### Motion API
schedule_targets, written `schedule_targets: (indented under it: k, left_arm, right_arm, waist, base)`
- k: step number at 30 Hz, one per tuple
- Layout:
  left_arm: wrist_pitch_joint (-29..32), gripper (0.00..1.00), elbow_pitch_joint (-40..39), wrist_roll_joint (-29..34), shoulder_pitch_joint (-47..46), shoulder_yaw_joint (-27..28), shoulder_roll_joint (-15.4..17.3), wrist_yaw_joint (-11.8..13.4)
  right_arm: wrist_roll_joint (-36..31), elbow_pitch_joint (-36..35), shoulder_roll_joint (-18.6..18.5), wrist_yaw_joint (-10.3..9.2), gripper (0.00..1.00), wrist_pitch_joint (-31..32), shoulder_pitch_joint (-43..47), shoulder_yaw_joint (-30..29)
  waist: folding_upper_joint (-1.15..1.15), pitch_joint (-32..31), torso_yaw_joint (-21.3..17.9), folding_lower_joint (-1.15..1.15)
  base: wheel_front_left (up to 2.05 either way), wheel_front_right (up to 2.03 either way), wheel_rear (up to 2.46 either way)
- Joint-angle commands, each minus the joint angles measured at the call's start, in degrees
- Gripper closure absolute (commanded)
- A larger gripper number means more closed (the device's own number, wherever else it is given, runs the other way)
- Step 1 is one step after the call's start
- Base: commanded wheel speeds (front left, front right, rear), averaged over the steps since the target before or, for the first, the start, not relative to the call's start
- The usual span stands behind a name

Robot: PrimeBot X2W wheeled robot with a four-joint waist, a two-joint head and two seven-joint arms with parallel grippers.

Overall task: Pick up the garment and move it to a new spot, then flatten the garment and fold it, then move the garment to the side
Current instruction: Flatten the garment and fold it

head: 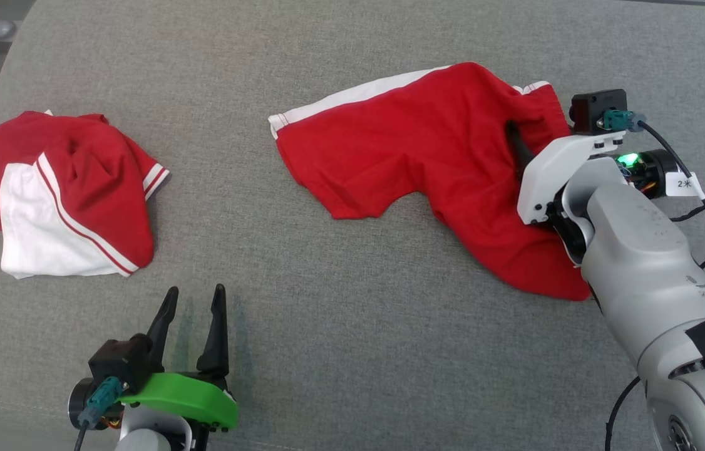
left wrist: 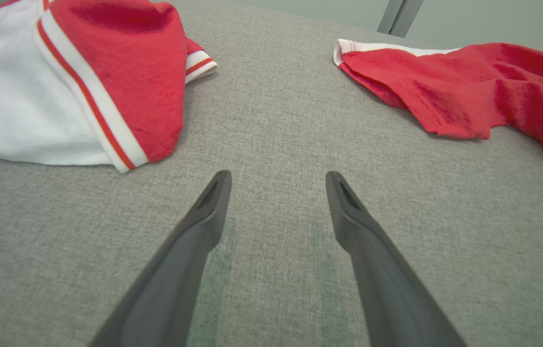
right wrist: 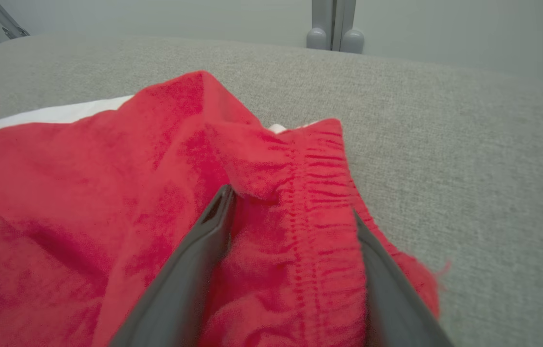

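Observation:
The garment [head: 421, 138], red shorts with a white side stripe, lies partly spread on the grey cushion at the right; it also shows in the left wrist view [left wrist: 469, 91]. My right gripper [head: 534, 134] sits at its elastic waistband [right wrist: 319, 193]. In the right wrist view the right gripper [right wrist: 291, 202] is open, its two fingers straddling a bunched ridge of the waistband, the right finger partly under the cloth. My left gripper [head: 196, 290] is open over bare cushion at the lower left, apart from both cloths, and its own view shows nothing between the fingers [left wrist: 278, 176].
A second red and white garment [head: 71, 194] [left wrist: 59, 72] lies bunched at the left, close ahead of the left gripper. The grey fabric surface [head: 352, 313] is bare between the two cloths. A metal frame post [right wrist: 334, 29] stands beyond the far edge.

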Motion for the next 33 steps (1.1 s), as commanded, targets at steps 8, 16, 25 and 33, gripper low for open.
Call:
schedule_targets:
  k: [8, 16, 25, 33]
  left_arm:
    - [0.0, 0.00, 0.6, 0.5, 0.1, -0.5, -0.2, -0.2]
    - [0.0, 0.00, 1.2, 1.5, 2.7, 0.5, -0.5, -0.2]
    - [0.0, 0.00, 0.7, 3.2, 5.5, 1.9, -1.2, -0.2]
    - [0.0, 0.00, 0.2, 3.9, 6.0, 1.9, -1.5, -0.2]
  right_arm:
    - [1.6, -6.4, -0.2, -0.08, 1.00, -5.4, -3.9, 4.1]
    - [8.1, -31.4, -0.3, -0.08, 1.00, -5.4, -1.9, 15.3]
    - [7.3, -45.5, -1.1, -0.08, 0.95, -5.4, 16.8, 20.1]
    - [2.5, -47.8, -4.4, -0.08, 1.00, -5.4, 39.8, 9.7]
  waist:
    - [0.00, -2.7, 0.1, 0.00]
    - [0.00, -7.5, -1.1, 0.00]
    - [0.00, -11.0, -6.5, 0.00]
    - [0.00, -11.3, -11.1, 0.00]
  base:
    - [0.00, 0.00, 0.00]
    - [0.00, 0.00, 0.00]
    - [0.00, 0.00, 0.00]
    - [0.00, 0.00, 0.00]
